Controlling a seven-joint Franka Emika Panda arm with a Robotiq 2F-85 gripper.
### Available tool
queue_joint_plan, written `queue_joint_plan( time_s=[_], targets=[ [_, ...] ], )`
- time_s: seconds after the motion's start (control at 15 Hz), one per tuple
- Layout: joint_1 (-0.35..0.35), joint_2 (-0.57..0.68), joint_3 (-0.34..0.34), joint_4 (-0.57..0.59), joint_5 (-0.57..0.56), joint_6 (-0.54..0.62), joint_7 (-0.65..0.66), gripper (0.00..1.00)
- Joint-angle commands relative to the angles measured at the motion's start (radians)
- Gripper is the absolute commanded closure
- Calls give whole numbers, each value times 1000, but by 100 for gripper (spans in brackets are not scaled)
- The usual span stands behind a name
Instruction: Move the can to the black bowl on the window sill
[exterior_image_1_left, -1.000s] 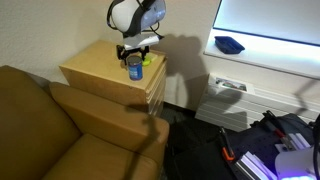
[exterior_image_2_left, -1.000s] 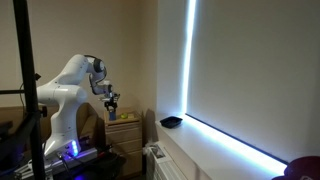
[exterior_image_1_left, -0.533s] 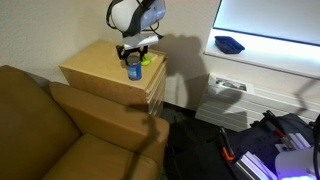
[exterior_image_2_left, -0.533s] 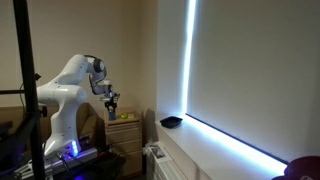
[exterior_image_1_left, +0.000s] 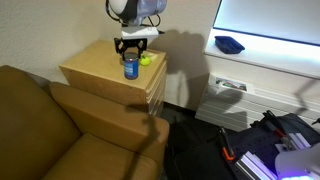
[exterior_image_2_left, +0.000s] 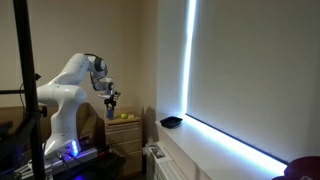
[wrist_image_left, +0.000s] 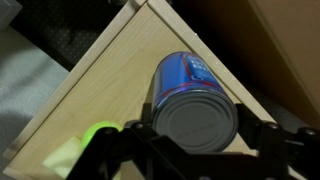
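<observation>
Hand (wrist_image_left: 200, 130) clamped on blue can (wrist_image_left: 185, 80), label txt unreadable, tan side table (exterior_image_1_left: 98, 66) below, yellow-green ball (exterior_image_1_left: 144, 60) nearby

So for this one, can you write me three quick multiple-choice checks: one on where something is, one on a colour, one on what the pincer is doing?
1. The bowl sits on:
A. the window sill
B. a bookshelf
C. a kitchen counter

2. The ball near the can is:
A. red
B. yellow-green
C. white

3. The pincer is:
A. open with nothing in it
B. shut on the can
C. shut on the ball

Answers:
1. A, as the dark bowl rests on the white ledge under the bright window.
2. B, as the ball shows yellow-green in an exterior view and the wrist view.
3. B, as the wrist view shows a finger on either side of the can, with the ball off to one side.
</observation>
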Motion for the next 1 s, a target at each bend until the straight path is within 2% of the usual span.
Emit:
queue_joint_plan(
  time_s=[0.0, 0.13, 0.33, 0.53, 0.67, 0.87, 0.93],
  targets=[
    [-41, -160, 26, -38, 38, -84, -37, 45],
    [-34, -238, 2, -36, 2, -171, -14, 45],
    [-22, -360, -57, -37, -112, -388, 75, 45],
    [-56, -477, -83, -57, -204, -554, 178, 45],
    [-105, -553, -96, -90, -216, -583, 241, 45],
    [-221, -663, -105, -157, -89, -554, 224, 45],
    [-192, -567, -75, -73, -156, -580, 238, 45]
  ],
)
